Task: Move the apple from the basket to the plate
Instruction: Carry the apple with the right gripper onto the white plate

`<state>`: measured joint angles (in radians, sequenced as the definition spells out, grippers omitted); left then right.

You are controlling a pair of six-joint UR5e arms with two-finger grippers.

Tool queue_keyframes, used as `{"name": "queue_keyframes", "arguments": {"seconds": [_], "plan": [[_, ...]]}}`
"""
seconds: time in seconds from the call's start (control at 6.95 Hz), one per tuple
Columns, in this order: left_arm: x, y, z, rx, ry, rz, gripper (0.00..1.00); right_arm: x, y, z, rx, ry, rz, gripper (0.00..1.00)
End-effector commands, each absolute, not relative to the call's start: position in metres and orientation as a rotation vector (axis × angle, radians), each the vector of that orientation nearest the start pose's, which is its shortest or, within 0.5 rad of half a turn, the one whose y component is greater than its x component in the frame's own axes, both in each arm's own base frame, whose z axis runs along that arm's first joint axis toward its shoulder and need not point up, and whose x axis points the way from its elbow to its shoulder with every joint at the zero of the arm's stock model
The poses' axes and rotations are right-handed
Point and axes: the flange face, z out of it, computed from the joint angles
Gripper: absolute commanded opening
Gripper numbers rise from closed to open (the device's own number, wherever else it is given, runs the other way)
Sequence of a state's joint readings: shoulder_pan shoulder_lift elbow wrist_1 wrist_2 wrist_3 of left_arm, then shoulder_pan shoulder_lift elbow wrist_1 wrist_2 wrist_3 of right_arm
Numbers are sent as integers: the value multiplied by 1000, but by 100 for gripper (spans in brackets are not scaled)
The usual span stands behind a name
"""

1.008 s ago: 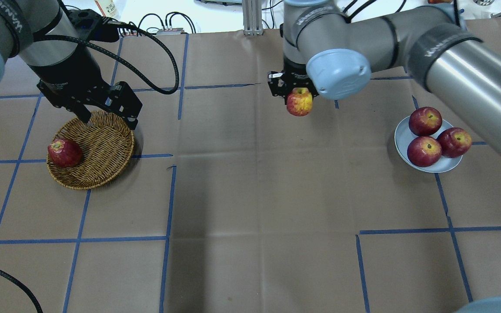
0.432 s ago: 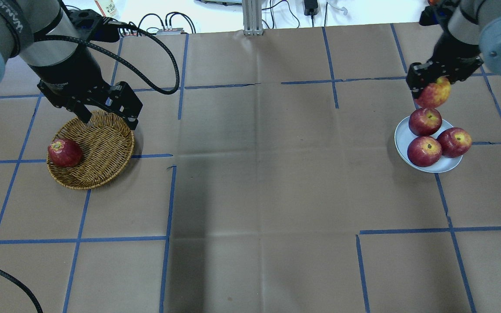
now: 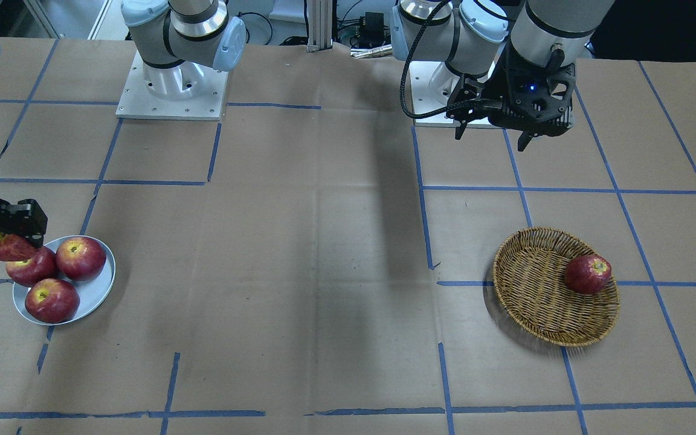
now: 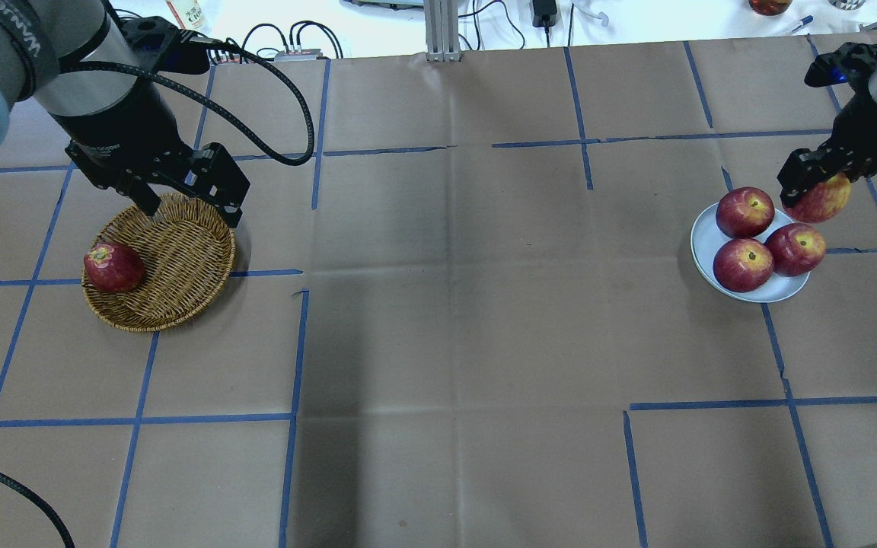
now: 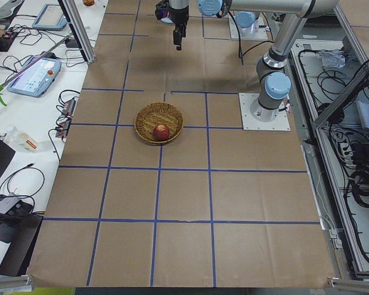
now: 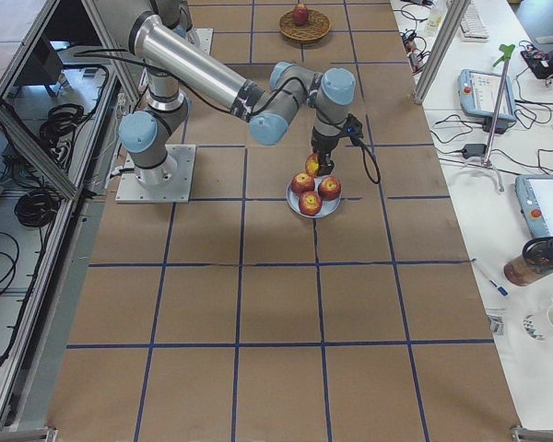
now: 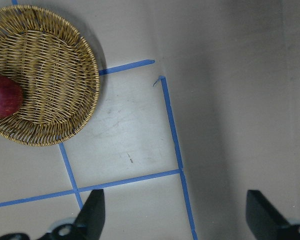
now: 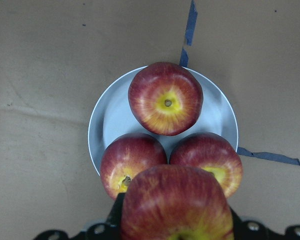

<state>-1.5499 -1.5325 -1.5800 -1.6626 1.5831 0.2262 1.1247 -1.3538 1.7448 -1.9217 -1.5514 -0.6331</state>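
Observation:
The streaky orange-red apple [image 4: 821, 199] is held in my right gripper [image 4: 815, 192], shut on it, just above the pale grey-blue plate [image 4: 705, 240]. In the front view the apple [image 3: 3, 246] hangs by the plate's [image 3: 95, 293] edge. The right wrist view shows it [image 8: 175, 202] low in the frame over the plate [image 8: 115, 120]. The wicker basket [image 4: 180, 259] sits at the left. My left gripper [image 4: 191, 211] hovers open and empty high up, clear of the basket; its fingers [image 7: 92, 212] show in the left wrist view.
Three dark red apples [image 4: 744, 212] fill most of the plate. One darker all-red apple [image 4: 113, 267] lies in the basket's left side. Blue tape lines cross the brown table. Cables run along the far edge. The arm bases [image 3: 170, 90] stand at the robot's side.
My right gripper has carried the apple from mid-table to the right and down to just above the plate. The left arm has not moved.

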Motion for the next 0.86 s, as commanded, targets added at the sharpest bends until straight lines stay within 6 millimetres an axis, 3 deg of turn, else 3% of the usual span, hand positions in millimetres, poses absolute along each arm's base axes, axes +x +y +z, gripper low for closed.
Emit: {"name": "queue_keyframes", "arguments": {"seconds": [0.0, 0.29, 0.72], "plan": [[-122, -472, 493, 322, 3119, 100, 99, -116, -544, 288, -299, 3110, -30, 51], [-123, -472, 493, 327, 3119, 100, 99, -122, -556, 263, -292, 3112, -38, 52], [-122, -470, 493, 325, 3119, 100, 99, -116, -556, 263, -294, 3106, -42, 53]]}}
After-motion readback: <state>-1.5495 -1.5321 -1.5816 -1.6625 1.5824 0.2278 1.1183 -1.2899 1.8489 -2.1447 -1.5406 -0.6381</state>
